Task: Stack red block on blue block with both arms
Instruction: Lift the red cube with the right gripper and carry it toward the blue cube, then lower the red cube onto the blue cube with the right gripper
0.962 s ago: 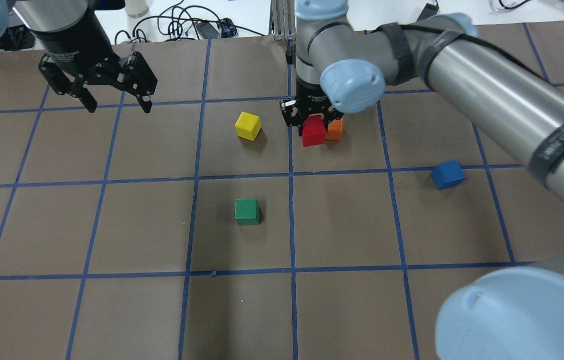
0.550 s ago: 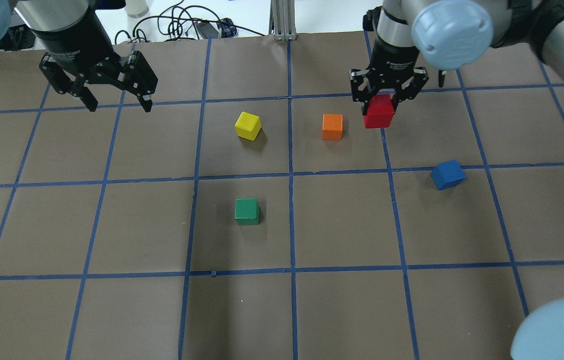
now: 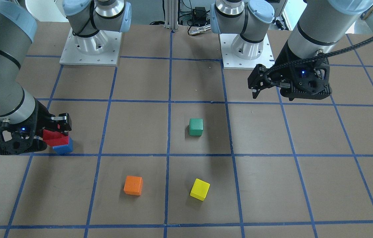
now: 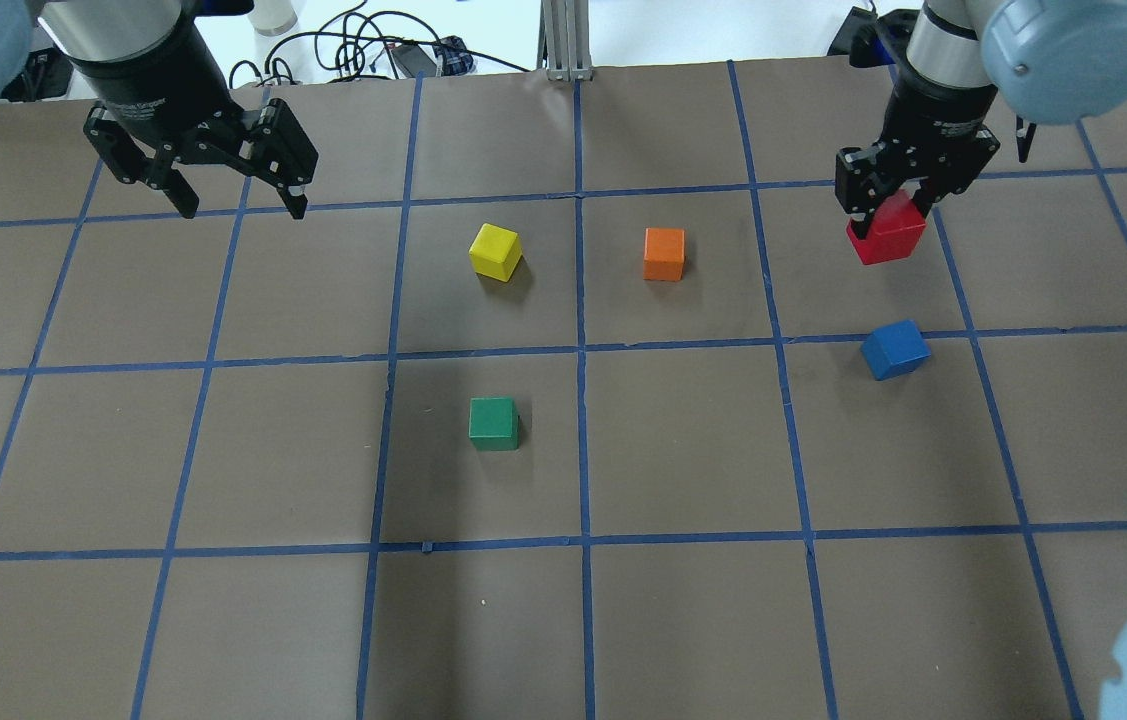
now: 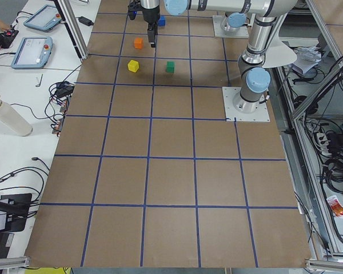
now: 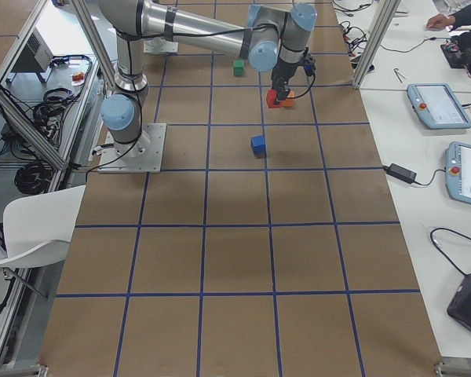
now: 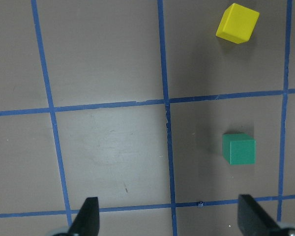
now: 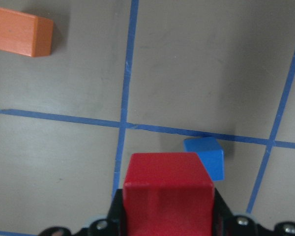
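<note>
— Where's the red block (image 4: pixel 885 238)?
— Clamped in the right gripper (image 4: pixel 892 214), raised off the counter (image 4: pixel 683 450), near the blue block (image 4: pixel 895 349) but not resting on it.
— And the left gripper (image 4: pixel 243 208)?
— Spread wide, holding nothing, well apart from the blue block, beyond the yellow cube (image 4: pixel 495 250).

red block (image 4: pixel 885 238): gripped in right claw (image 4: pixel 889 212), off table (image 4: pixel 683 450) | blue block (image 4: pixel 895 349): resting on table, turned askew

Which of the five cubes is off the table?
The red block, gripped in the right claw above the table; the blue block, orange cube, yellow cube and green cube rest on it.
</note>
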`<action>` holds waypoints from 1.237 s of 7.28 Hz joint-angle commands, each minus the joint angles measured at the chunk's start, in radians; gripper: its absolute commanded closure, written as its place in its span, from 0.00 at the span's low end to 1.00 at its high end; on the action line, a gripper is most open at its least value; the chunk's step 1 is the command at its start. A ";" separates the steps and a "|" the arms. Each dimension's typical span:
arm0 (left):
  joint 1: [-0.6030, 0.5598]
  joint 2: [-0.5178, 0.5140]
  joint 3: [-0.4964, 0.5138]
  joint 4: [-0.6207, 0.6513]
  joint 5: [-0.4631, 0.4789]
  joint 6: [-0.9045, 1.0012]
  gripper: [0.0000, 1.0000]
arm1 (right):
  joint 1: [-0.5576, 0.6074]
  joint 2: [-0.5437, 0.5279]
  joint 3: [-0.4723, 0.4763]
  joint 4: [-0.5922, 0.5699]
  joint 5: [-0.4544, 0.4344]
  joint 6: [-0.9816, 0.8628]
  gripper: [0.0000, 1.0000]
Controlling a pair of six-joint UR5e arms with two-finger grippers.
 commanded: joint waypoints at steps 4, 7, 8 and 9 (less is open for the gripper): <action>-0.001 -0.014 0.001 0.022 -0.006 -0.002 0.00 | -0.109 -0.011 0.224 -0.268 0.011 -0.204 1.00; -0.001 -0.006 -0.015 0.036 -0.005 0.000 0.00 | -0.109 -0.026 0.312 -0.342 0.011 -0.204 1.00; -0.001 0.001 -0.028 0.051 -0.005 0.003 0.00 | -0.109 -0.026 0.318 -0.354 0.011 -0.204 1.00; -0.003 0.007 -0.036 0.063 -0.005 0.000 0.00 | -0.109 -0.024 0.324 -0.356 0.011 -0.203 1.00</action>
